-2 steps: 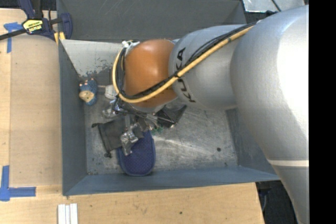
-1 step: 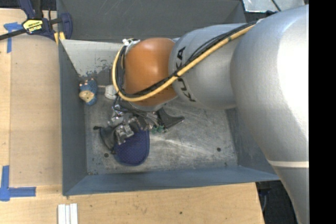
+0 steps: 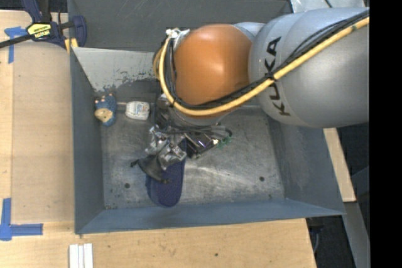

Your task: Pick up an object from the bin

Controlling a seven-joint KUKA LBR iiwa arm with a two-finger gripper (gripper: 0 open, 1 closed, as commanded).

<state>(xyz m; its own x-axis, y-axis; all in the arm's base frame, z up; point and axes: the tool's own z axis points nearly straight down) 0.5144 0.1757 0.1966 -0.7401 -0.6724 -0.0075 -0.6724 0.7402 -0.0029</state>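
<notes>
Whether my gripper [image 3: 161, 155] is clenched or released I cannot tell. It hangs low under my orange wrist cover [image 3: 210, 63], near the middle of the floor of the grey metal bin [image 3: 88, 160]. Just below it in the camera view lies a dark blue, rounded oval thing [image 3: 166, 190]. Its upper end is right at my gripper's tip, though I cannot tell if we touch. A small black piece [image 3: 146, 166] sits at that thing's upper left edge. Well apart, toward the bin's left wall, lie a small blue-and-tan figure [image 3: 104, 110] and, just beside it, a small whitish rounded thing [image 3: 137, 110].
</notes>
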